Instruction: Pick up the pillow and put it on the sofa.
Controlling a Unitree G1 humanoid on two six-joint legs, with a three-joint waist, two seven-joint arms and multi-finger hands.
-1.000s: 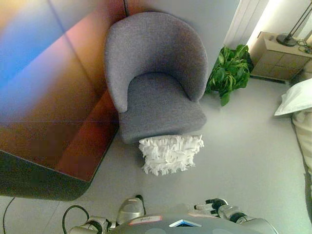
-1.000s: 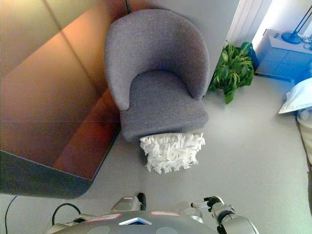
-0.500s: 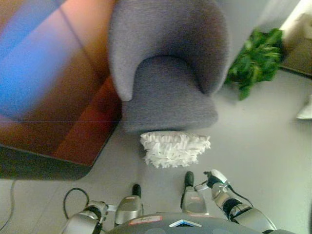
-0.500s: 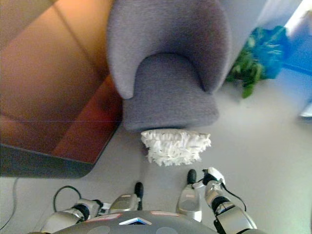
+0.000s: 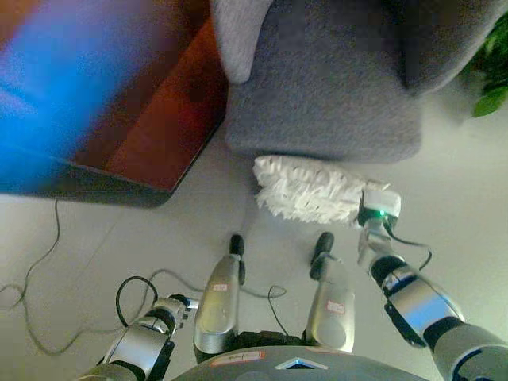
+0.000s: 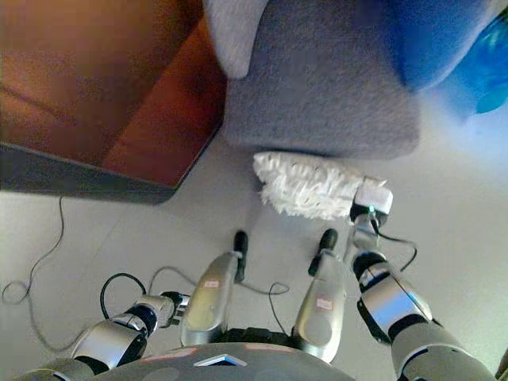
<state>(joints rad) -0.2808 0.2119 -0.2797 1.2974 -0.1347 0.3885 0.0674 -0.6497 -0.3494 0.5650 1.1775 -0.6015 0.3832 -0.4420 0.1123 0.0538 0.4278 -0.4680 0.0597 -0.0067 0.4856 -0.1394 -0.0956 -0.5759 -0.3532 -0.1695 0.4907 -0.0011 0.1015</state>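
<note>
The white shaggy pillow (image 5: pixel 305 190) lies on the grey floor, pressed against the front of the grey armchair (image 5: pixel 325 87). My right arm reaches forward from the lower right. Its hand (image 5: pixel 364 216) is at the pillow's right end, mostly covered from above, so its fingers do not show. My left hand (image 5: pixel 176 306) hangs low at the lower left, well away from the pillow with its fingers spread.
A red-brown wooden panel (image 5: pixel 159 119) with a dark lower edge stands left of the armchair. Green plant leaves (image 5: pixel 494 91) show at the right edge. Grey floor spreads to the left and right of the pillow.
The camera has tipped down and moved closer to the chair. My right arm has stretched forward until its hand reached the pillow's right end. The pillow has stayed against the chair.
</note>
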